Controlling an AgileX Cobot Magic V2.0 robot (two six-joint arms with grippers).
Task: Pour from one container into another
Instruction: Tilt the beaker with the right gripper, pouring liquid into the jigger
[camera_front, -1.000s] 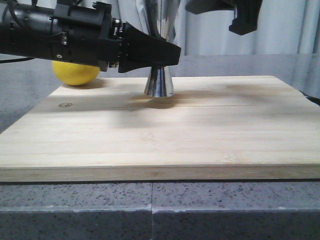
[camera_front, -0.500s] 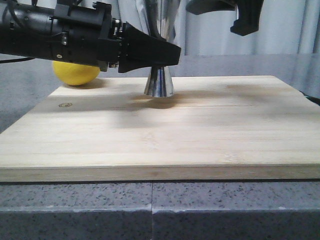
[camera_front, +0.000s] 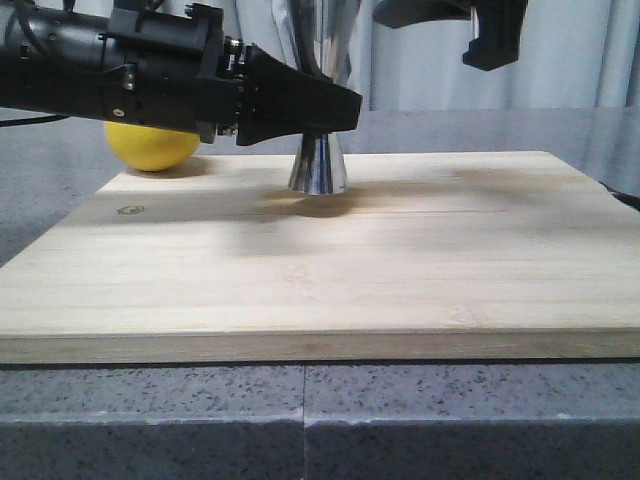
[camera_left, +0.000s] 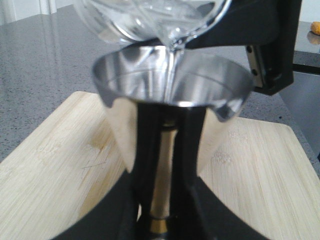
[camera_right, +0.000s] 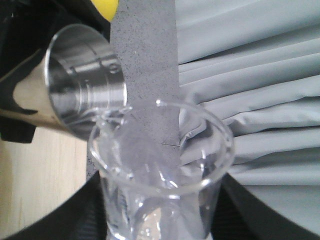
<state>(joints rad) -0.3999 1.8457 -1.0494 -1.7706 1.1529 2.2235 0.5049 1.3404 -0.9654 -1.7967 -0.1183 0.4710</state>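
While the left gripper (camera_left: 162, 200) clamps its dark fingers (camera_left: 142, 150) around the narrow waist of the steel jigger (camera_left: 172, 85), that jigger stands upright on the wooden board (camera_front: 400, 260), its open top cup just above the grip. Right over that cup, the glass beaker (camera_left: 150, 20) is tipped lip-down, and a thin clear stream (camera_left: 171, 67) runs from the lip into the steel cup. Over on the right gripper (camera_right: 160, 220), the fingers sit wide apart on either side of the beaker's body, holding it; from that wrist, the jigger's mouth lies just past the beaker's rim, close under the lip. Out beyond the left gripper's arm, a yellow lemon (camera_front: 150, 145) rests behind the board's far corner. Beneath the board runs the grey speckled countertop (camera_front: 300, 420), and grey curtains (camera_right: 250, 75) hang behind the beaker.
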